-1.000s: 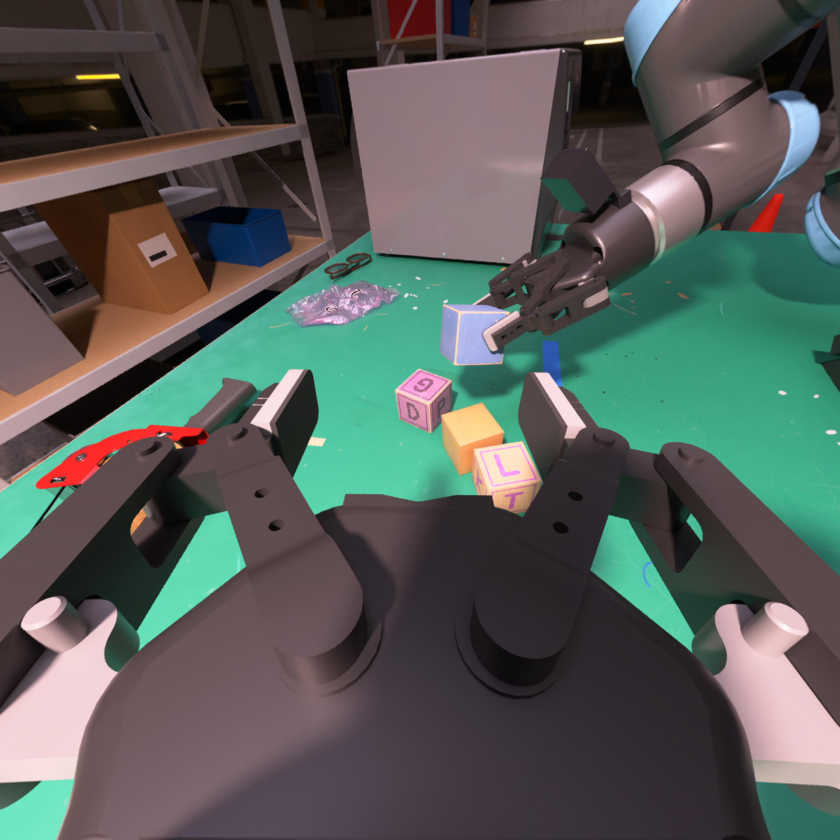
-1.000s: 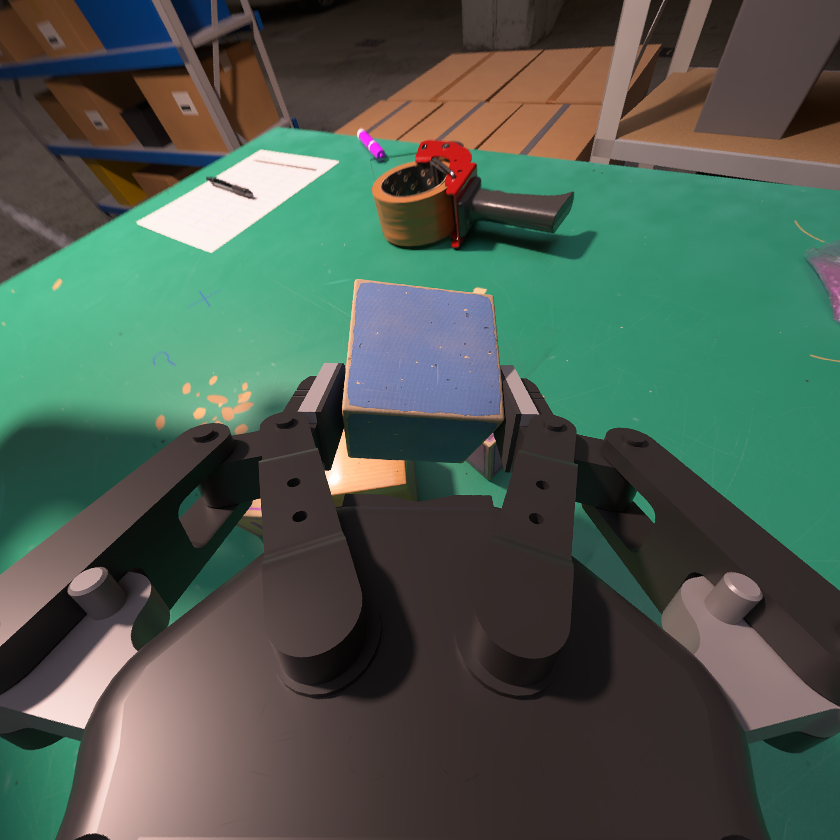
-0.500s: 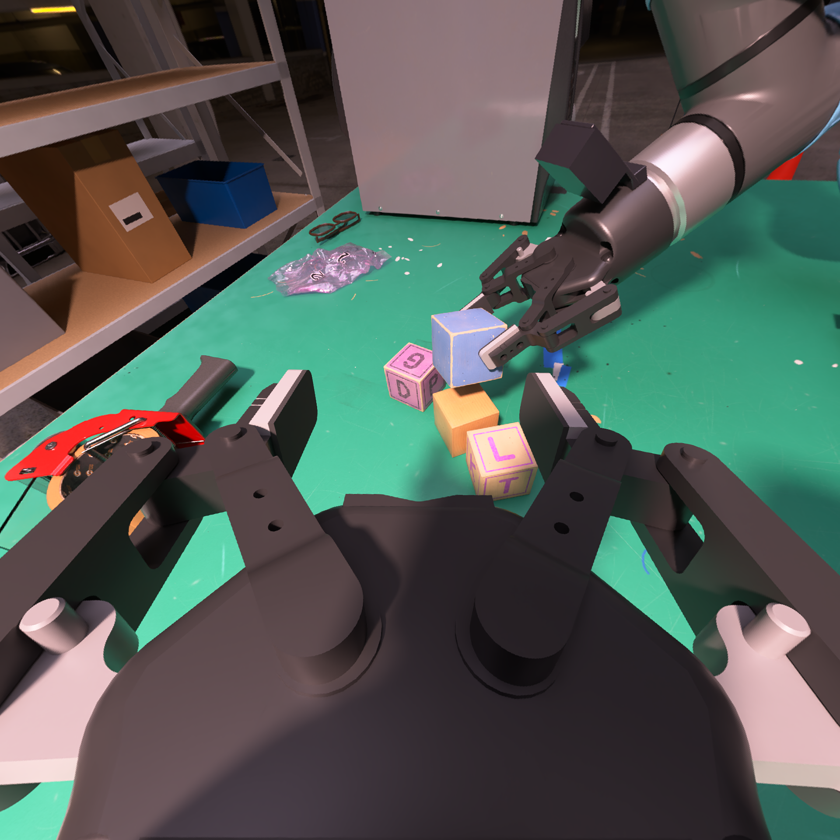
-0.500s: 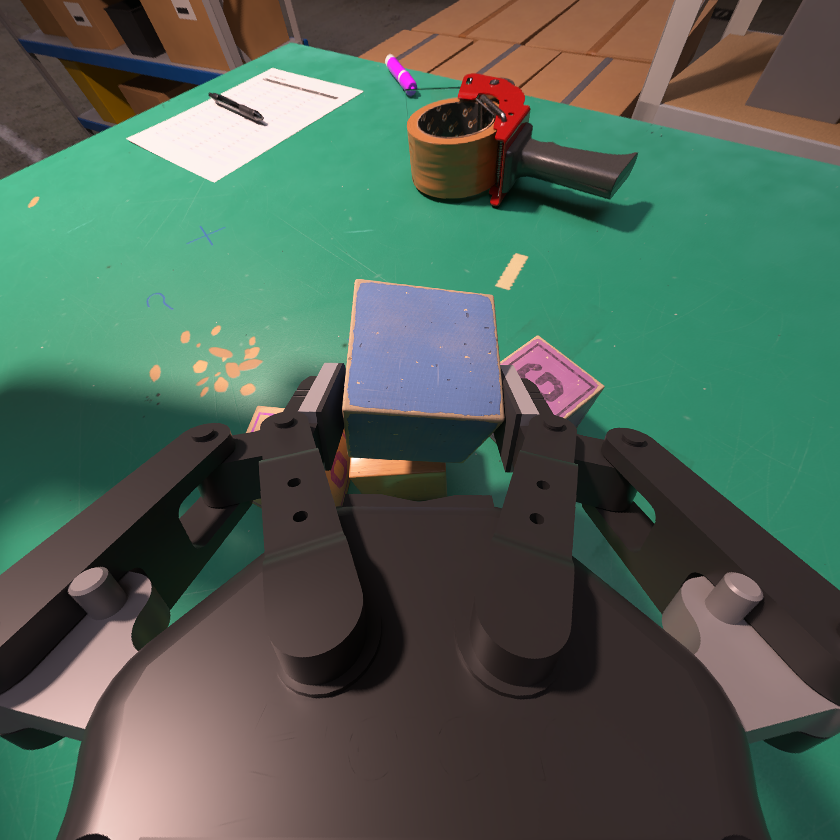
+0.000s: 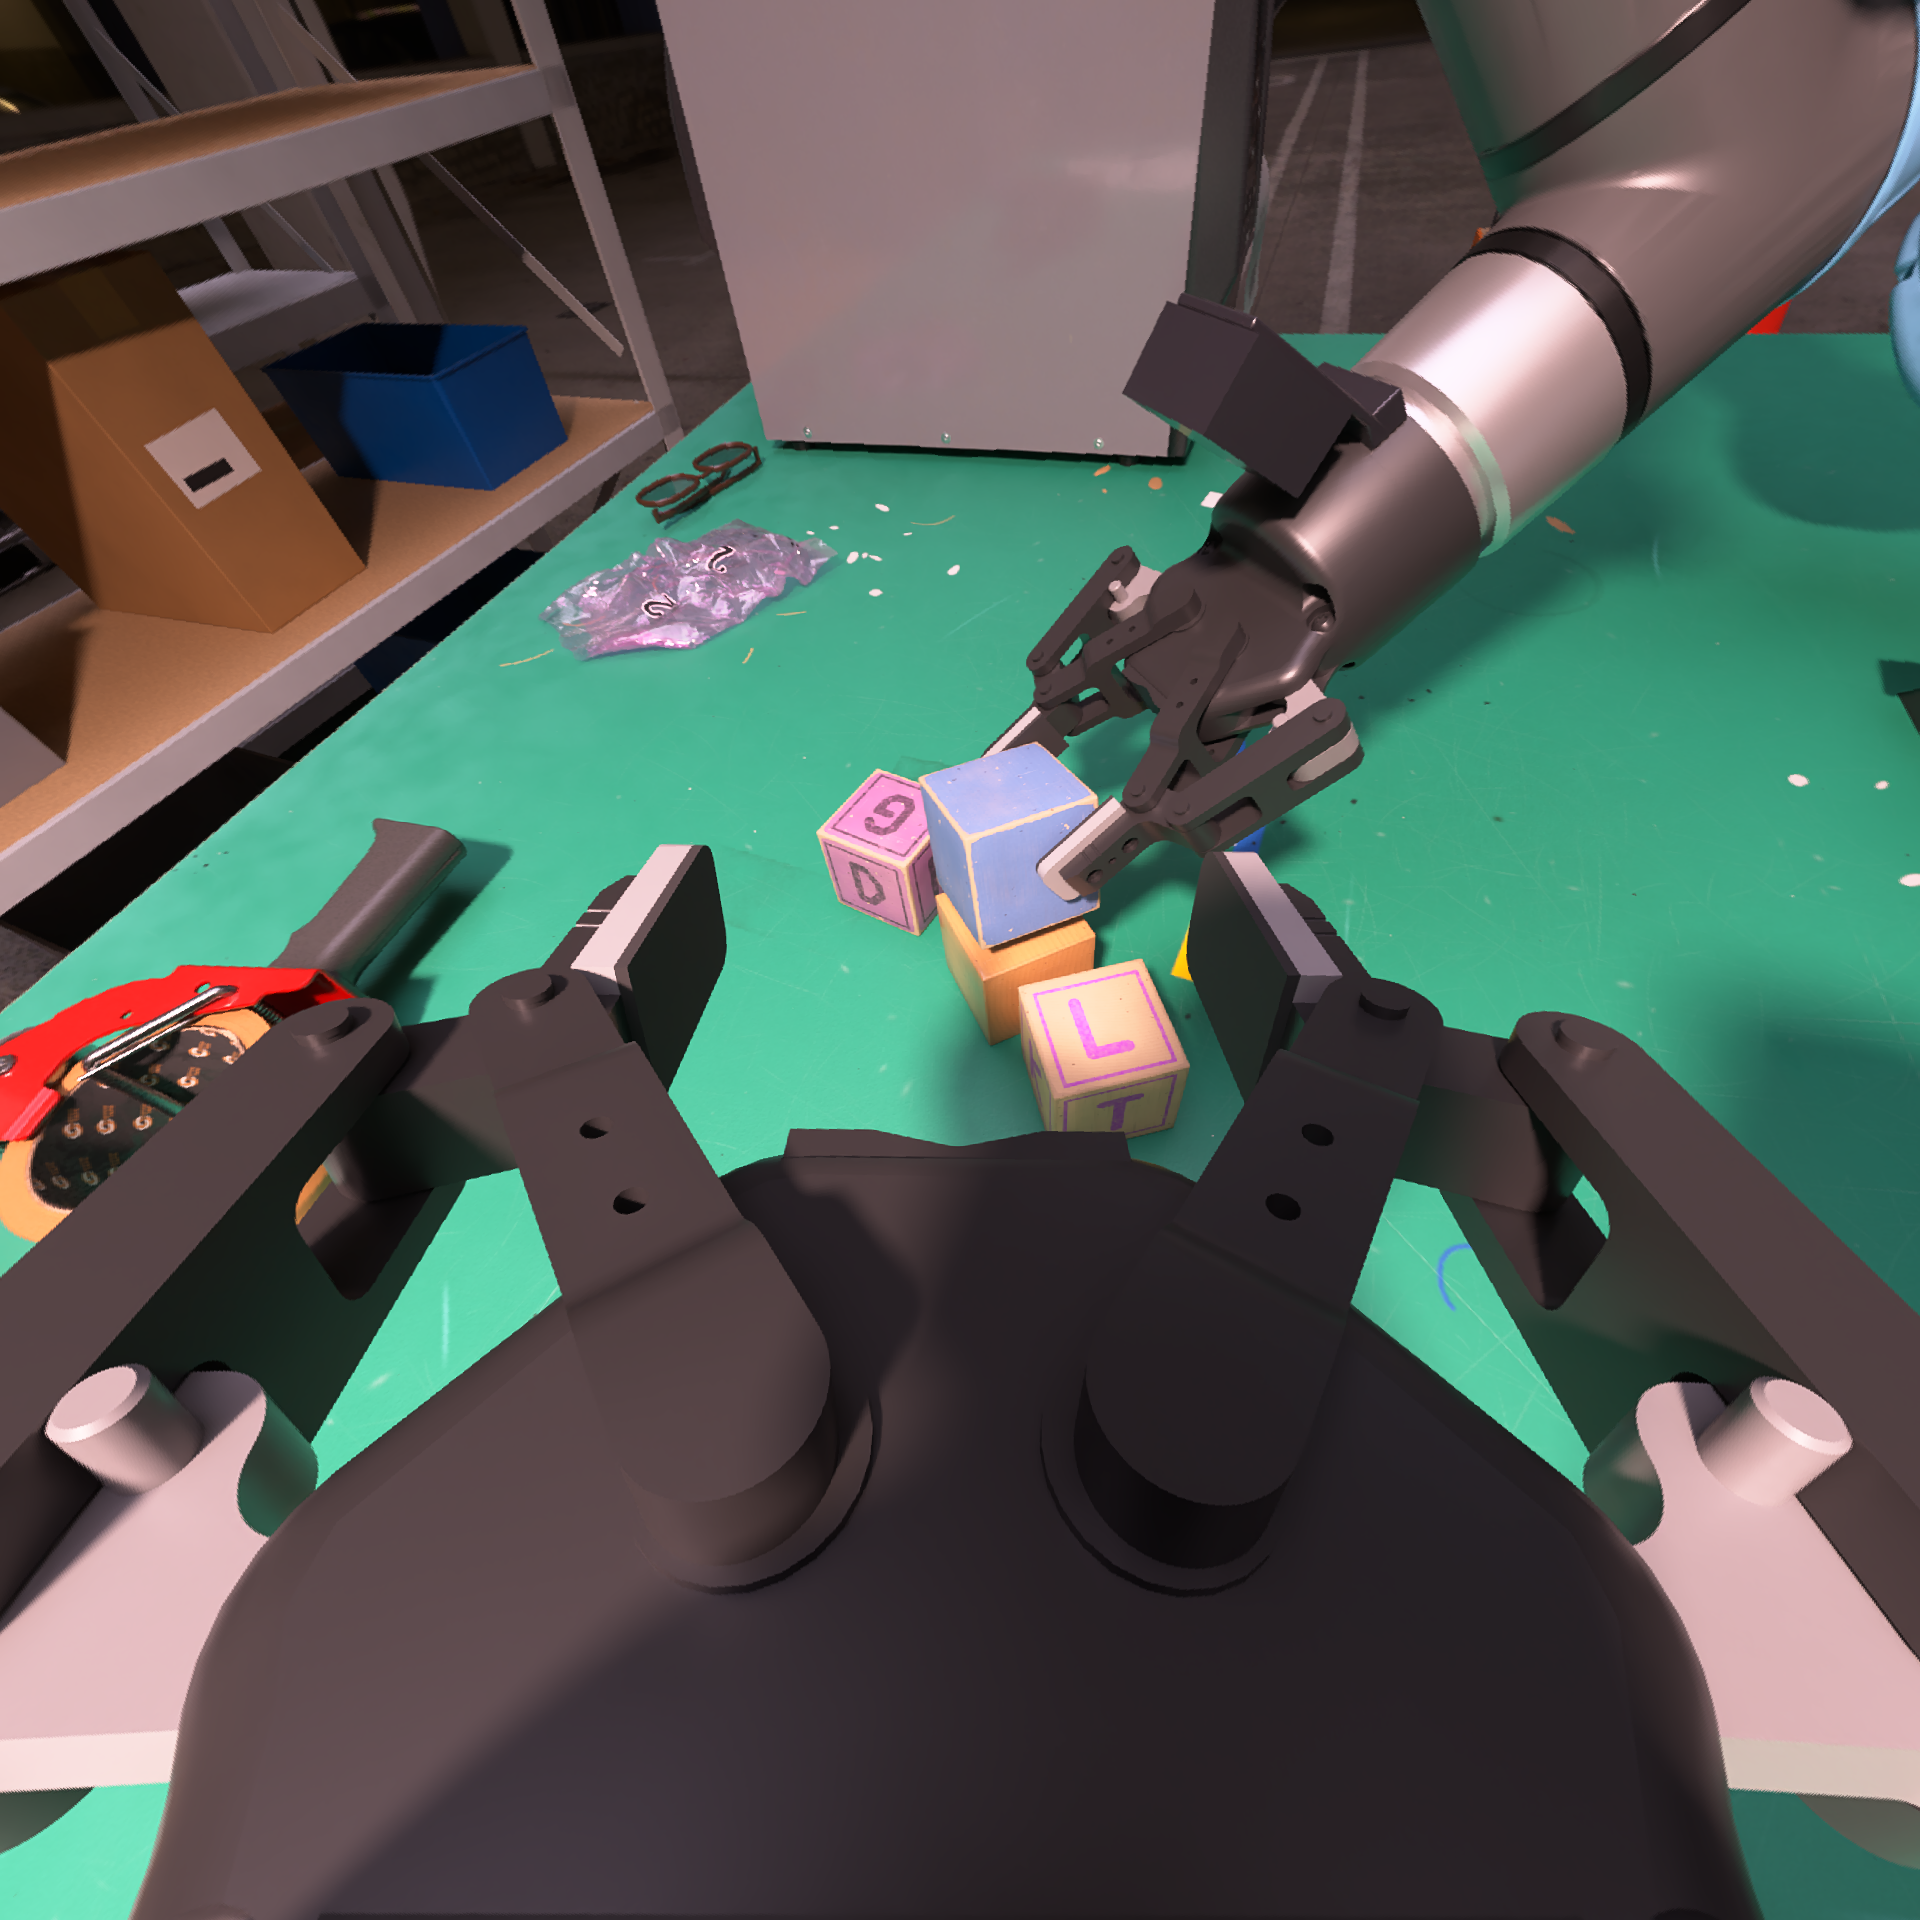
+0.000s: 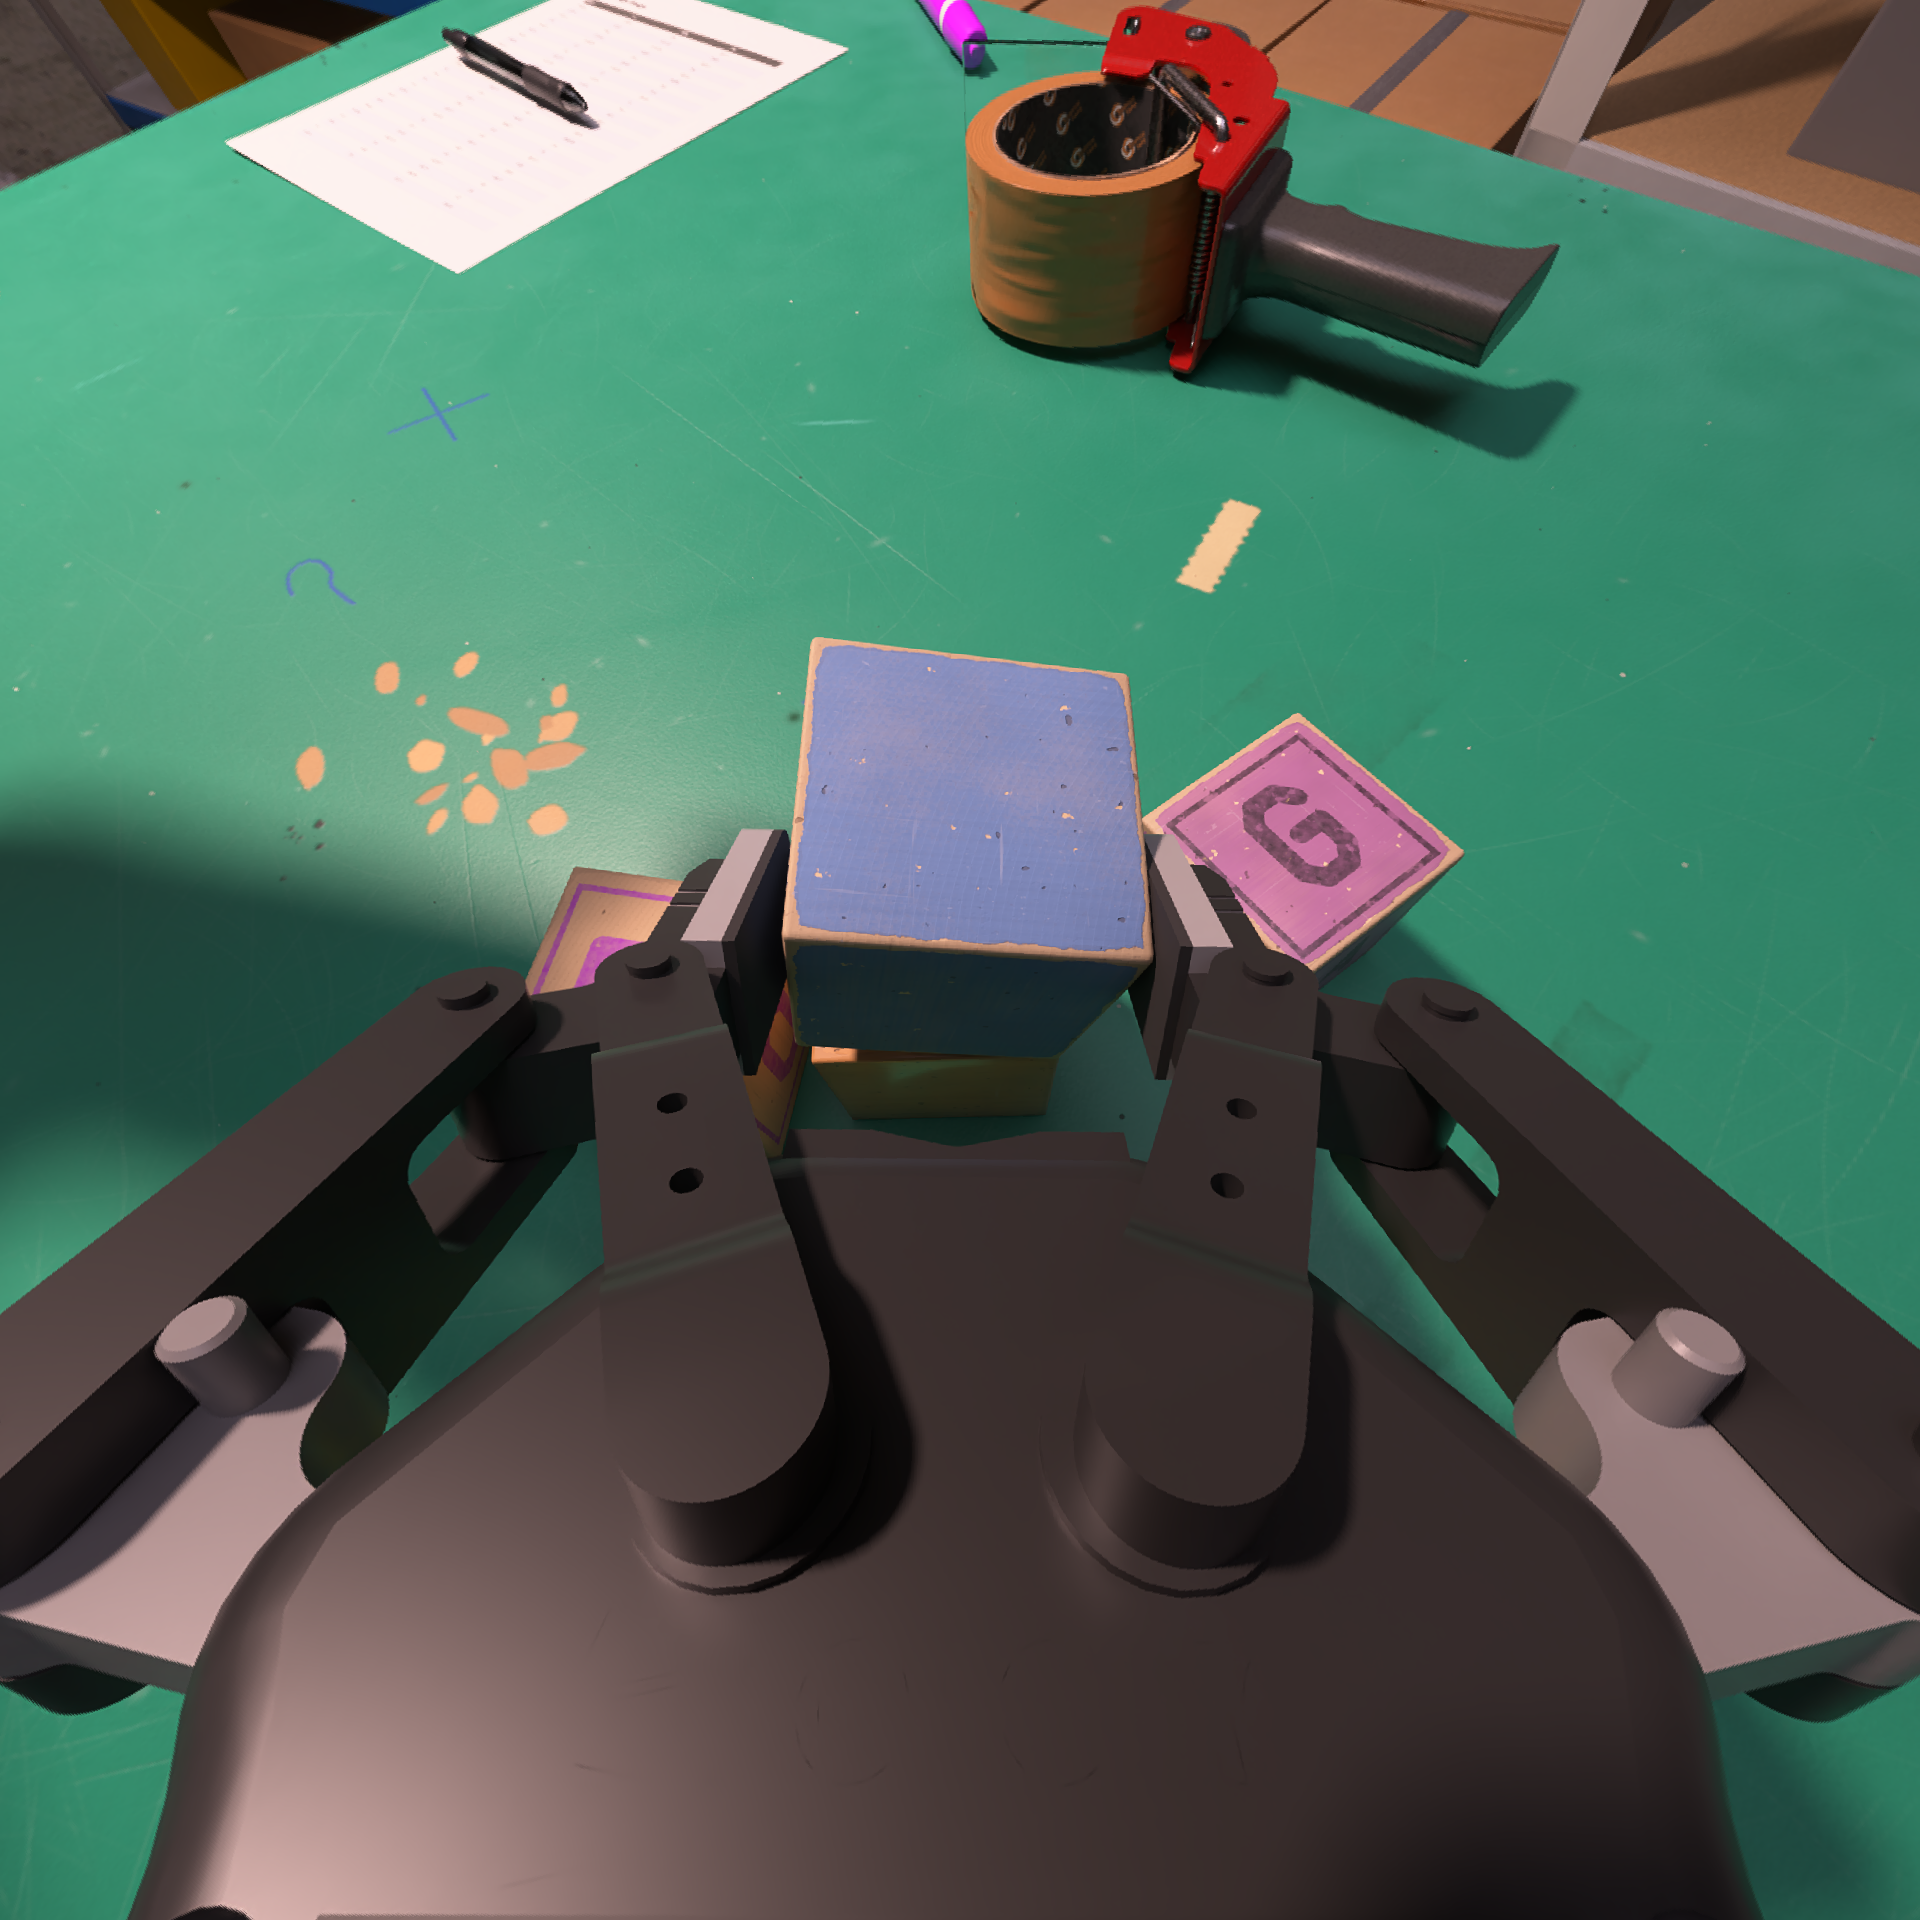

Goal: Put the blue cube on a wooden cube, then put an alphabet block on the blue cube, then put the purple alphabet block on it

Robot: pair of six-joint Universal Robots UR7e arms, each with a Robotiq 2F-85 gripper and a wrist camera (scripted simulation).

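Note:
My right gripper (image 6: pixel 966 904) is shut on the blue cube (image 6: pixel 966 800), which sits on top of the plain wooden cube (image 6: pixel 935 1081). In the left wrist view the blue cube (image 5: pixel 997 831) looks slightly tilted on the wooden cube (image 5: pixel 1023 971), with the right gripper (image 5: pixel 1044 800) around it. The purple alphabet block (image 5: pixel 878 847) stands against the stack; it also shows in the right wrist view (image 6: pixel 1309 842). A pale alphabet block (image 5: pixel 1101 1044) with purple letters stands beside the wooden cube. My left gripper (image 5: pixel 951 909) is open and empty, just short of the blocks.
A tape dispenser (image 6: pixel 1143 208) lies on the green table, with a paper sheet and pen (image 6: pixel 540 114) and a pink marker (image 6: pixel 951 16) beyond. A crumpled plastic bag (image 5: pixel 686 587), glasses (image 5: pixel 696 483) and a grey box (image 5: pixel 935 208) are at the far side. Shelving stands left.
My right gripper has carried the blue cube over and down onto the wooden cube. My left gripper has moved closer to the blocks, still open.

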